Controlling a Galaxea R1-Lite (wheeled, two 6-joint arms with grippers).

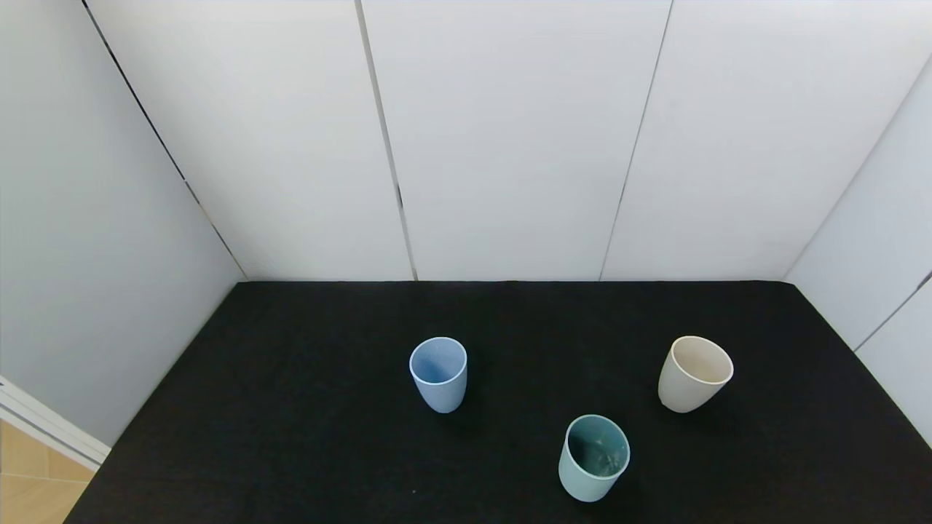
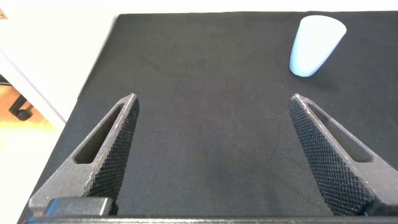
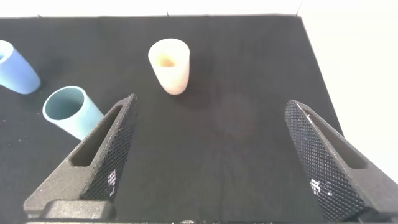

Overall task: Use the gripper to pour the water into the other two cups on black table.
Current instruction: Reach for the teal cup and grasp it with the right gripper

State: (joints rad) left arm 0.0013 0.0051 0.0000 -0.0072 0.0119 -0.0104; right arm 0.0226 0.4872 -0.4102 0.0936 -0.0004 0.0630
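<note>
Three cups stand upright on the black table [image 1: 291, 407]. The light blue cup [image 1: 438, 373] is near the middle, the cream-beige cup [image 1: 694, 372] to the right, and a teal-green cup [image 1: 594, 457] nearest the front, with water [image 1: 601, 457] glinting faintly inside it. Neither arm shows in the head view. My right gripper [image 3: 211, 155] is open over bare table, short of the teal-green cup [image 3: 69, 112], the cream-beige cup [image 3: 170, 65] and the light blue cup [image 3: 16, 70]. My left gripper [image 2: 214, 149] is open with nothing between its fingers; the light blue cup [image 2: 314, 45] stands beyond it.
White wall panels [image 1: 510, 138] close in the table at the back and on both sides. The table's left edge [image 2: 93, 81] drops to a wood floor [image 1: 33, 487].
</note>
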